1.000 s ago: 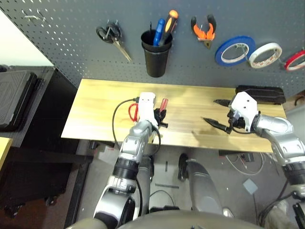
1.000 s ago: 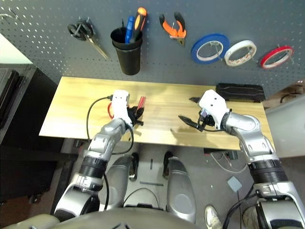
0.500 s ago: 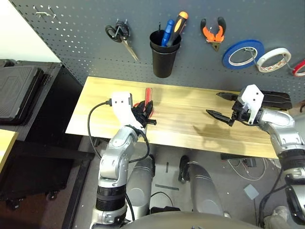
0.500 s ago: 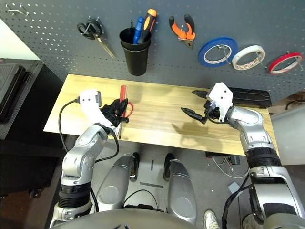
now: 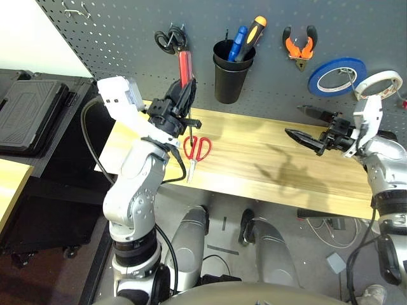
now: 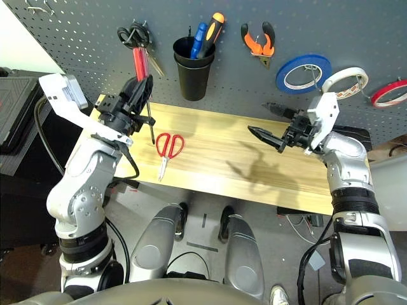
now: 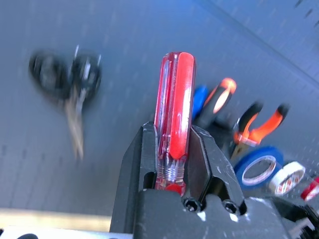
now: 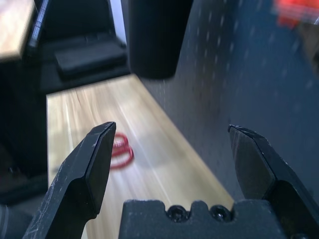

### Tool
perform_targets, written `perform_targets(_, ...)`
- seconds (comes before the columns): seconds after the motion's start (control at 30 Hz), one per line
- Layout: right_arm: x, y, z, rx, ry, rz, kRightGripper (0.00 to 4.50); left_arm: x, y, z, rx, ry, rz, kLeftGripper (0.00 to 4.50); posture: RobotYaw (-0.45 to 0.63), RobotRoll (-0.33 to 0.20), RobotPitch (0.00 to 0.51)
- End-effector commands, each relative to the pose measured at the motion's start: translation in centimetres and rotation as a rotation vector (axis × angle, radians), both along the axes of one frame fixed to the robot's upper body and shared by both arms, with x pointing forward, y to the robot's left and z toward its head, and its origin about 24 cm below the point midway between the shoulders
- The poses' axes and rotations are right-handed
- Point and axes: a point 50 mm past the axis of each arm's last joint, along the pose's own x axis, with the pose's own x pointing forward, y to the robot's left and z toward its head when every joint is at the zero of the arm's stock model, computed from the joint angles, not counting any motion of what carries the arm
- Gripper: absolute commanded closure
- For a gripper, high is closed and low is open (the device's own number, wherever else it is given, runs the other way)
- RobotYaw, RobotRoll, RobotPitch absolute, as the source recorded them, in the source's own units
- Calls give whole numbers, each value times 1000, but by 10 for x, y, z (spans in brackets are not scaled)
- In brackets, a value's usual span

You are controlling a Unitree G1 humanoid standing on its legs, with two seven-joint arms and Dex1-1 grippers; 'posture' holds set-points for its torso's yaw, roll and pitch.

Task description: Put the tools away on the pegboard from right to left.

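Black-handled scissors [image 5: 168, 46] hang beside blue [image 5: 238, 43] and orange-black [image 5: 253, 30] screwdrivers and blue [image 5: 336, 75] and white [image 5: 378, 84] tape rolls above the wooden table [image 5: 254, 159].

Workshop corner with a pale wooden table, a white wall and a grey floor, evenly lit.

A long pale wooden tabletop [image 5: 254, 159] spreads beneath the left gripper [image 5: 183, 95] and the right gripper [image 5: 292, 121], with a soft shadow on it under the right one. Out past the left gripper, on its outer side, is a plain white wall [image 5: 25, 32]. Lower on that same side stands a black cabinet [image 5: 57, 149] bearing a flat black plastic case [image 5: 25, 114]. A smooth grey floor [image 5: 222, 206] lies below the table, with loose cables [image 5: 324, 222] beneath the right gripper.
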Motion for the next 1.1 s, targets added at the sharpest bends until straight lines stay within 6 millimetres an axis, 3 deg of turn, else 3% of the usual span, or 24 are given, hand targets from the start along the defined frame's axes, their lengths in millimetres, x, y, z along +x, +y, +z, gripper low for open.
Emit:
perform_targets(0.03,-3,-7,16,24,-20,-1,0,0,1,12,-7,-29,-5,3611,283,0,231)
perform_targets(0.43,-8,-22,69,104,-100,-21,0,19,4,57,-30,-138,8,3611,212,0,222)
perform_targets(0.7,-11,-26,82,86,-91,-39,0,27,1,75,-26,-174,-12,3611,188,0,222)
perform_targets(1.1,-13,-18,83,84,-87,-23,0,38,-1,101,-57,-231,-33,3611,173,0,229)
